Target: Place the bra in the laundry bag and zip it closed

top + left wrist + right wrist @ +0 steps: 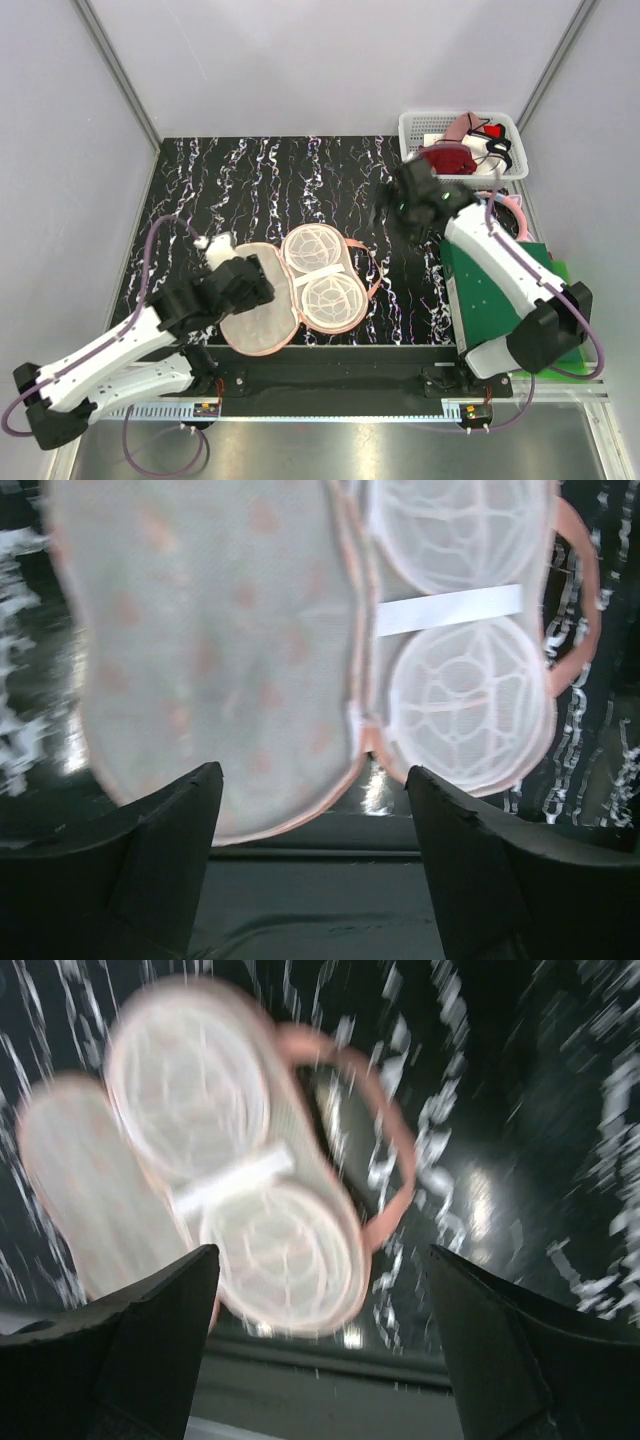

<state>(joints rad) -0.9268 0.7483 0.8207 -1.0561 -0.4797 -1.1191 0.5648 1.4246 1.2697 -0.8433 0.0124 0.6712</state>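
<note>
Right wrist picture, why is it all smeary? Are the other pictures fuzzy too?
Right wrist view: everything is smeared, the laundry bag is fuzzy, and the white veins on the table turn into streaks, with one bright glare patch. Left wrist view: milder blur, with the bag's plain flap out of focus. Top external view: mostly sharp, with the moving right gripper blurred, and evenly lit.

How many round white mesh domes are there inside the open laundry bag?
2, both in the right half of the laundry bag: the far dome behind, the near dome in front. The left half shows none.
</note>
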